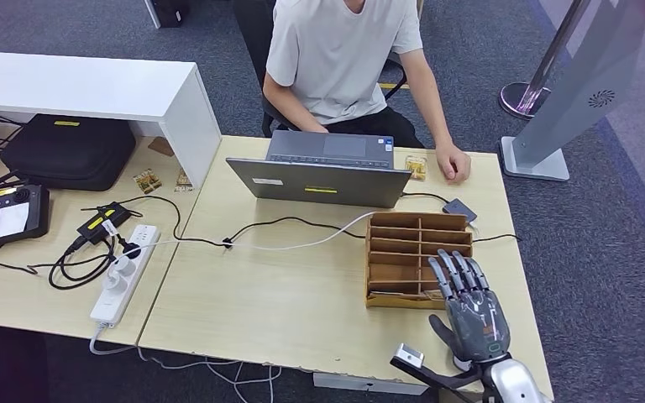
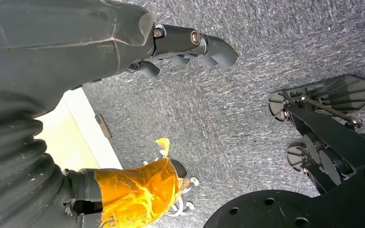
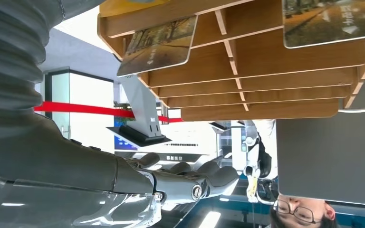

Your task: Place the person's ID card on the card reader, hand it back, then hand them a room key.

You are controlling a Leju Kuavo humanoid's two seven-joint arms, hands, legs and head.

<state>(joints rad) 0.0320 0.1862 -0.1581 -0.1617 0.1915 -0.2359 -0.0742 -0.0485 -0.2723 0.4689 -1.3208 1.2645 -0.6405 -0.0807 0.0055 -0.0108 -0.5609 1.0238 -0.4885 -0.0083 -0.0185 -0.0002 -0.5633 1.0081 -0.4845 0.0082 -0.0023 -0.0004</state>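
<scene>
Right hand (image 1: 469,304) hovered over the near right corner of the wooden organiser (image 1: 403,225) on the desk (image 1: 302,294), fingers straight and spread, holding nothing.

The right wrist view showed printed cards (image 3: 158,45) standing in the organiser's slots, probably the room keys. The small grey card reader (image 1: 458,208) sat just beyond the organiser. The ID card (image 1: 416,166) lay beside the laptop (image 1: 323,172), touching or just beside the person's hand (image 1: 453,164). It was well apart from the right hand, beyond both organiser and reader.

Judgement: the step in hand was fetching the ID card, so the hand should pass over the organiser without clipping its rim and approach flat and slowly near the person.

Left hand (image 2: 185,47) hung over the carpet, fingers loosely curled and empty.
</scene>
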